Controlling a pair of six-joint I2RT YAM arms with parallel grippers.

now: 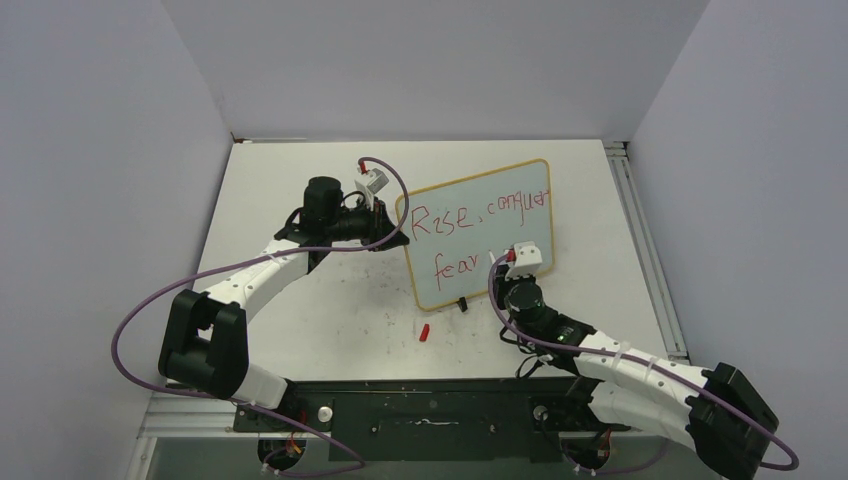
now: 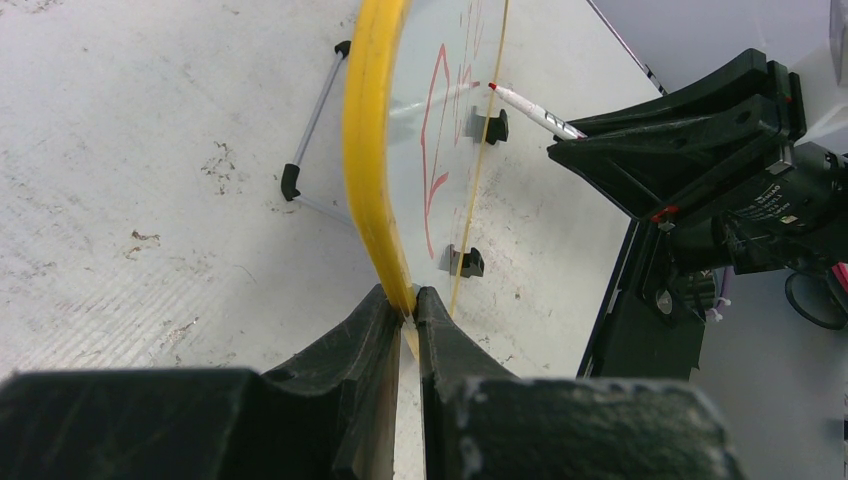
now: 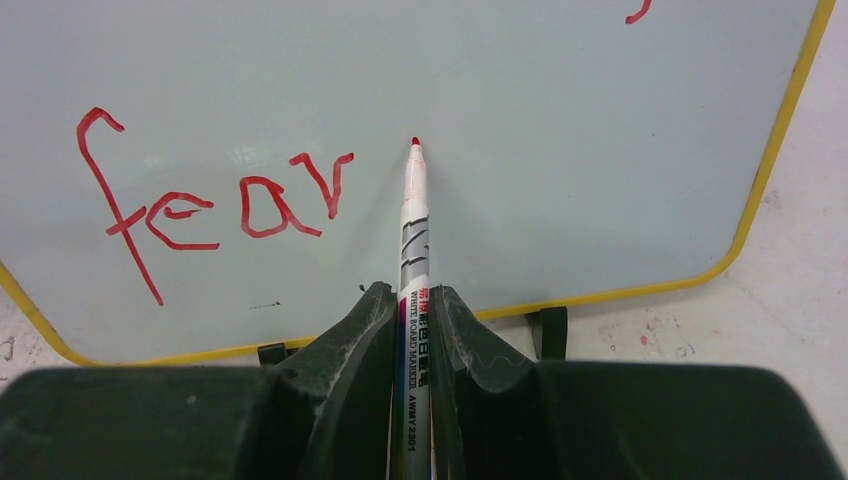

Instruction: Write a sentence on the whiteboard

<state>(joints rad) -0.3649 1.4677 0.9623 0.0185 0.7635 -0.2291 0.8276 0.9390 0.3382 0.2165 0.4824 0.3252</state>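
The whiteboard (image 1: 480,235) stands tilted on the table, pale with a yellow frame (image 2: 372,150). My left gripper (image 1: 397,218) (image 2: 408,300) is shut on the frame's left edge. The red sentence (image 1: 470,215) reads "Rise, conquer" on the top line and "fear" (image 3: 200,205) below. A white marker (image 3: 414,230) is clamped in my right gripper (image 1: 508,272) (image 3: 412,300). Its red tip sits just right of the "r", at or very near the surface. In the left wrist view the marker (image 2: 530,110) points at the board's face.
A small red marker cap (image 1: 425,332) lies on the table in front of the board. Black clip feet (image 2: 465,262) (image 3: 548,330) and a wire stand (image 2: 315,130) prop the board. Grey walls close in on three sides.
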